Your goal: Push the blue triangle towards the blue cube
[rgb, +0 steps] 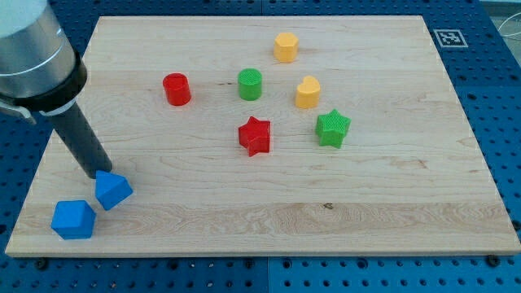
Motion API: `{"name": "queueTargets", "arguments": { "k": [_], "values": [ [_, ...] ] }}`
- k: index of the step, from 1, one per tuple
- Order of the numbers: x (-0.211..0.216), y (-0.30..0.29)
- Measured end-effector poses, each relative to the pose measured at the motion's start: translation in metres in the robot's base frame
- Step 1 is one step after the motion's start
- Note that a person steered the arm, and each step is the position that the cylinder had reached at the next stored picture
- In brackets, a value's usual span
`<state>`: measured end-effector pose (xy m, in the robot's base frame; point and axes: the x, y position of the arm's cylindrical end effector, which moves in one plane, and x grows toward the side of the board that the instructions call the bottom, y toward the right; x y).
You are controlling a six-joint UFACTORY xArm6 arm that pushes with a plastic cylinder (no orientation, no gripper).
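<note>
The blue triangle [112, 190] lies near the board's lower left corner. The blue cube [73, 219] sits just below and to the left of it, with a narrow gap or bare contact between them. My tip [95, 174] comes down from the view's upper left and rests against the triangle's upper left edge.
A red cylinder [177, 89], a green cylinder [250, 84], a red star [255, 135], a green star [332, 128] and two yellow blocks [286, 47] [308, 92] stand in the board's upper middle. The wooden board [391, 203] ends close to the cube at the left and bottom.
</note>
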<state>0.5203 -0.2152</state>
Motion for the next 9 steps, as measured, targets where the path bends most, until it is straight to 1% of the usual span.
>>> {"name": "queueTargets", "arguments": {
  "k": [1, 3, 7, 9],
  "values": [
    [0.0, 0.0],
    [-0.002, 0.018],
    [0.009, 0.018],
    [0.004, 0.021]
  ]
}}
